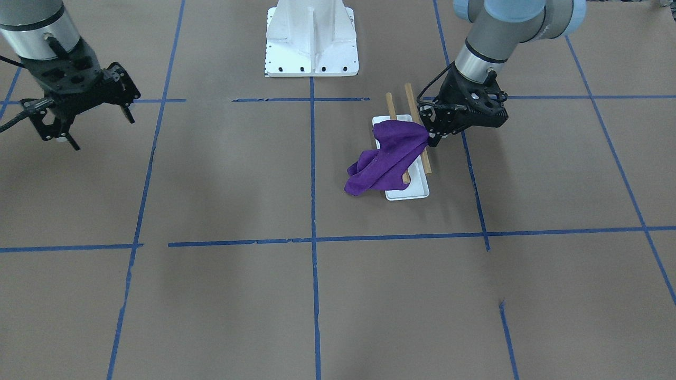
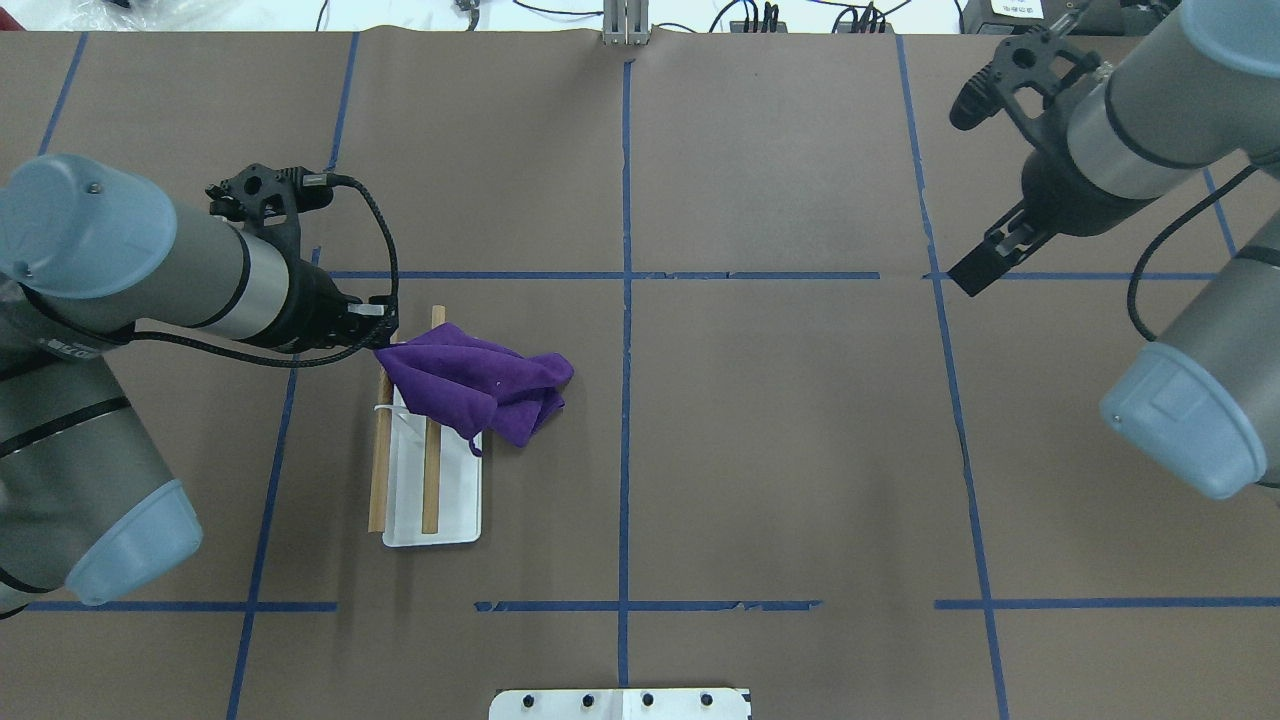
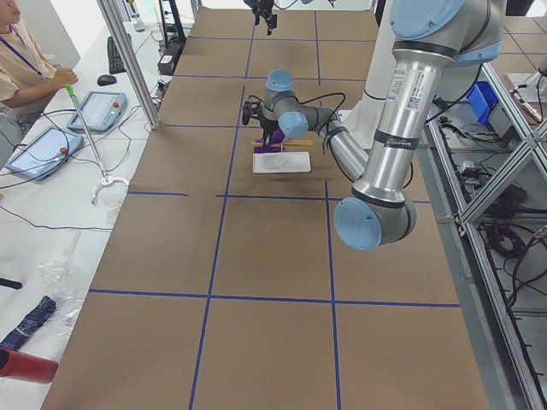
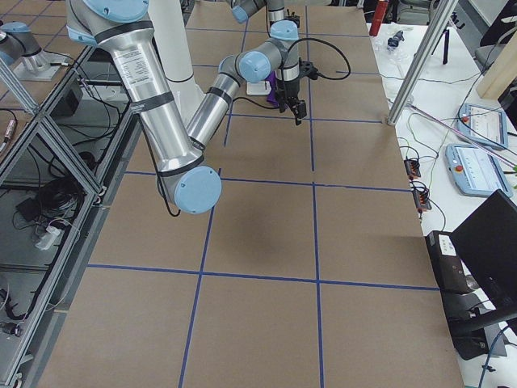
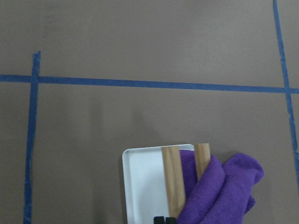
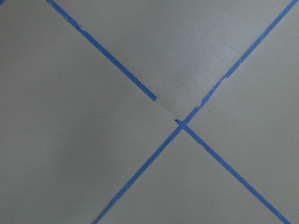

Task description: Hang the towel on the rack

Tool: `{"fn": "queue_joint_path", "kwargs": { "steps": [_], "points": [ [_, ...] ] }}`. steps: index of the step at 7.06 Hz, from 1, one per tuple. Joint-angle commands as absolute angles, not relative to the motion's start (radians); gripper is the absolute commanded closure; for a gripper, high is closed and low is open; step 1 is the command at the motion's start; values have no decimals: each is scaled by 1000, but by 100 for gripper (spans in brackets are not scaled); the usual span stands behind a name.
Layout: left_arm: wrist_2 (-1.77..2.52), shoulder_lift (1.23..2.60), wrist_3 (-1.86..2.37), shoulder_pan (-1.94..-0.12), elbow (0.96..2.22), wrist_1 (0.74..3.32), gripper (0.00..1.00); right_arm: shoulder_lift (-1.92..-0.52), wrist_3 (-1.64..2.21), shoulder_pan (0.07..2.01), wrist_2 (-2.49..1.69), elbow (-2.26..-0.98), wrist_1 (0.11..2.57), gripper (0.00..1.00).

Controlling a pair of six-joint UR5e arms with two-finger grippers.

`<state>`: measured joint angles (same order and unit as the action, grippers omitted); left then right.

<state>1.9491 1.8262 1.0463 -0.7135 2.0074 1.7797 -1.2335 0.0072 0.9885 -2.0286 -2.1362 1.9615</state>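
While the left hand (image 1: 430,138) pinches one corner of the purple towel (image 1: 388,155) draped across the wooden rack (image 1: 413,108), uneven overhang may drag it off toward the bench (image 1: 211,184) on release.

The towel (image 2: 470,385) lies over the rack (image 2: 431,490), the left gripper (image 2: 383,343) at its corner. The right gripper (image 1: 101,128) hangs well apart.
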Motion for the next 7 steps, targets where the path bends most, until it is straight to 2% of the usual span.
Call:
{"fn": "queue_joint_path", "kwargs": {
  "steps": [1, 4, 6, 7],
  "points": [
    [1945, 1793, 930, -733, 1999, 1782, 100, -1287, -80, 1038, -2036, -2125, 1962, 0],
    [1944, 1793, 896, -738, 1990, 1782, 100, -1290, -80, 1045, -2037, -2125, 1963, 0],
    [1942, 1804, 868, -736, 1977, 1784, 1, -1305, -74, 1067, -2045, -2122, 1965, 0],
    [1942, 1804, 827, -745, 1977, 1783, 0, -1352, -63, 1119, -2093, -2117, 1962, 0]
  ]
}}
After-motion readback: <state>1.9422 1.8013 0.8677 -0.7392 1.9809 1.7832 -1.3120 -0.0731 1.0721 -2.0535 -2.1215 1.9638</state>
